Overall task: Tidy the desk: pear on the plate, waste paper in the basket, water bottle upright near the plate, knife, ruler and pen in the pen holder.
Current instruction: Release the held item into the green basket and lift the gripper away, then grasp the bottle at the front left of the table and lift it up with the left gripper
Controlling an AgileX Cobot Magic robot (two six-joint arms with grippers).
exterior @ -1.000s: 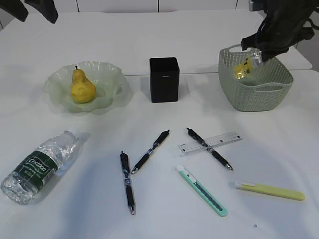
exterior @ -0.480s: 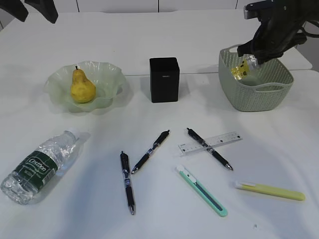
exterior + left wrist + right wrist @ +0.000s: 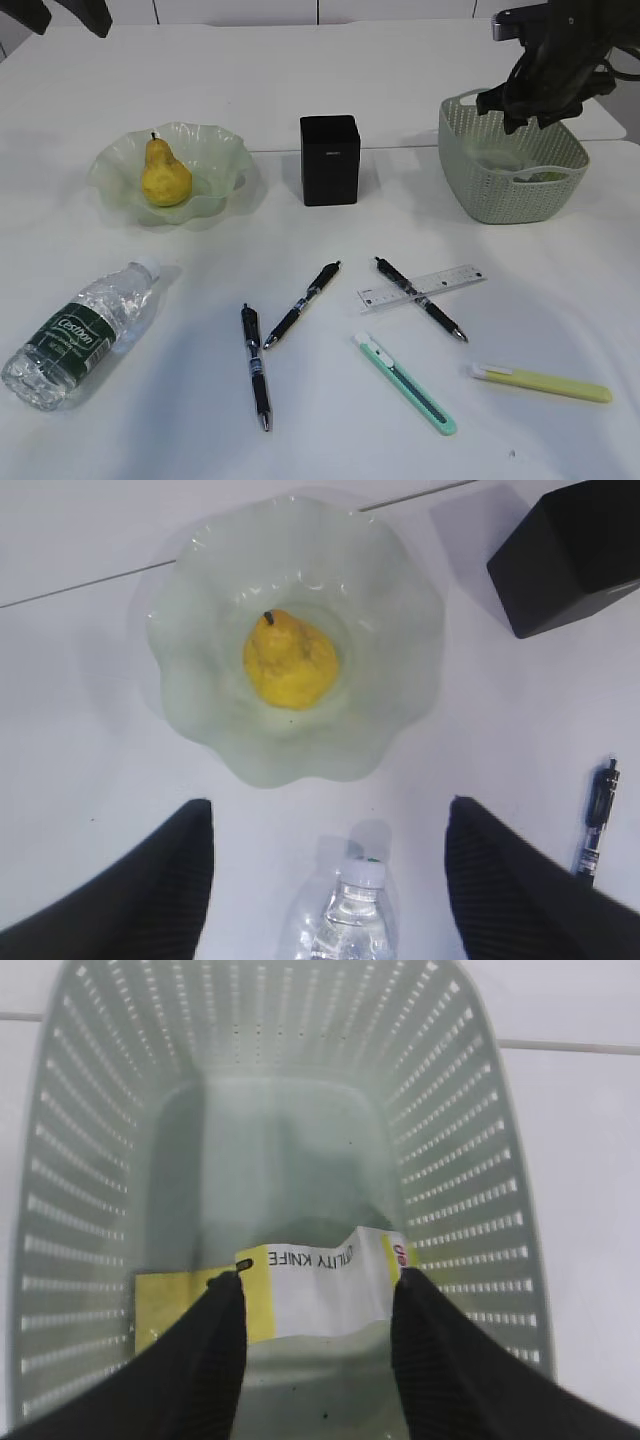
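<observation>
Below your right gripper [image 3: 315, 1350], the waste paper [image 3: 300, 1295] lies on the floor of the basket [image 3: 90, 1190], seen between the two parted fingers with nothing pinched, so you have let it go where the task wants it. A second ago those jaws were shut on the paper above the basket's rim; now they stand apart and the paper has dropped out of sight in the exterior view.

Your left gripper [image 3: 330, 880] hangs open and empty, as it did before; ahead of its jaws the pear [image 3: 290, 662] sits on the plate [image 3: 200, 730], and between them the water bottle [image 3: 345, 920] lies on its side, well placed for your next pick.
</observation>
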